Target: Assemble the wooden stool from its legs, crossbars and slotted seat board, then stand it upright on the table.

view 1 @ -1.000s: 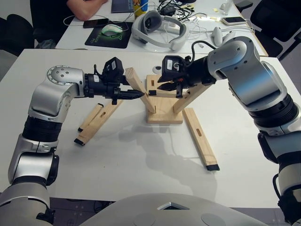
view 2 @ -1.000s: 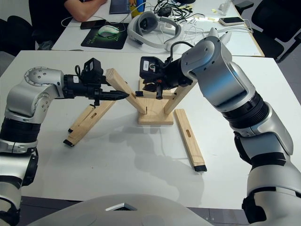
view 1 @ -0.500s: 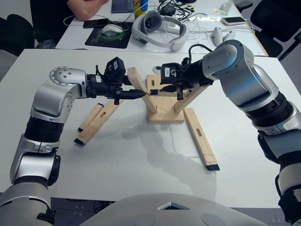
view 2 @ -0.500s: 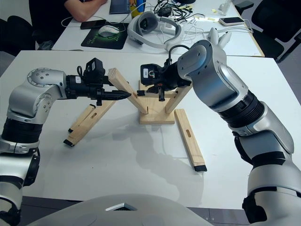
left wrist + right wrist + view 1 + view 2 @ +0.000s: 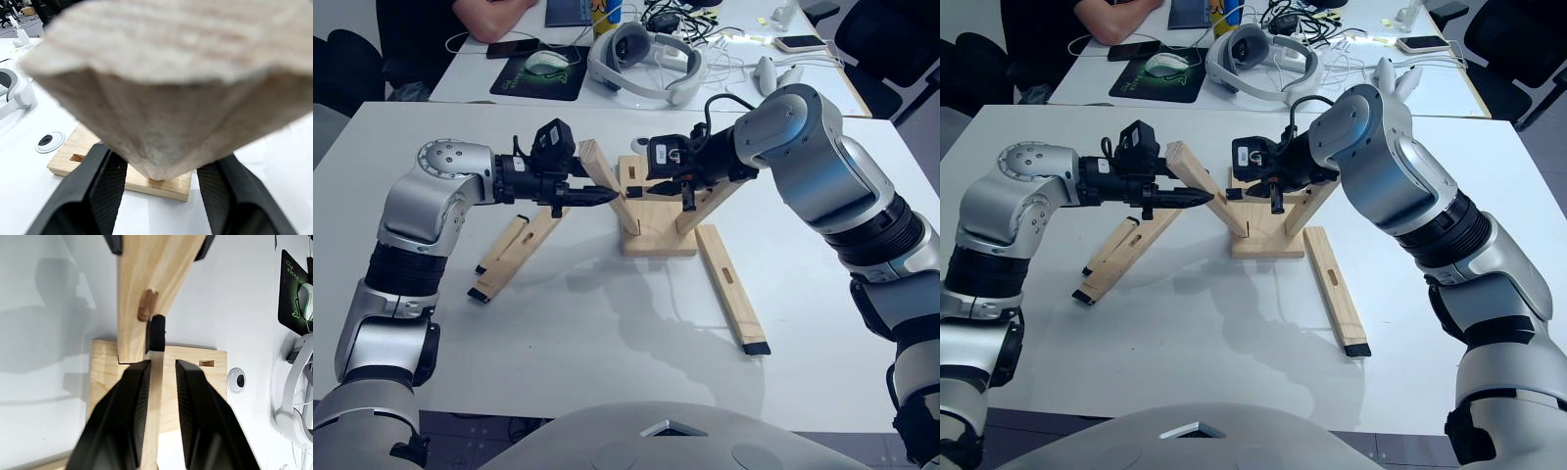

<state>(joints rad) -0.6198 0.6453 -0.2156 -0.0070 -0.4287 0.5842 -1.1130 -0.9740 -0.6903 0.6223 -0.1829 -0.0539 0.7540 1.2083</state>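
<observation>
The slotted seat board (image 5: pixel 656 241) lies flat on the white table. My left gripper (image 5: pixel 598 196) is shut on a wooden leg (image 5: pixel 595 164) that slants up from the board's left slot; its fingers (image 5: pixel 100 193) flank the wood. Another leg (image 5: pixel 708 204) leans up from the board's right side. My right gripper (image 5: pixel 658 184) is shut on a thin crossbar (image 5: pixel 155 382), whose black end (image 5: pixel 156 333) sits just short of the round hole (image 5: pixel 145 306) in the held leg.
Two loose pieces, one slotted, lie left of the board, a third (image 5: pixel 731 284) to its right. A white grommet (image 5: pixel 235 380) is set in the table behind the board. The rear desk holds a headset (image 5: pixel 641 59), mouse and cables.
My right gripper still holds the crossbar with its black end close to the held leg. The left arm and its leg have barely moved.
</observation>
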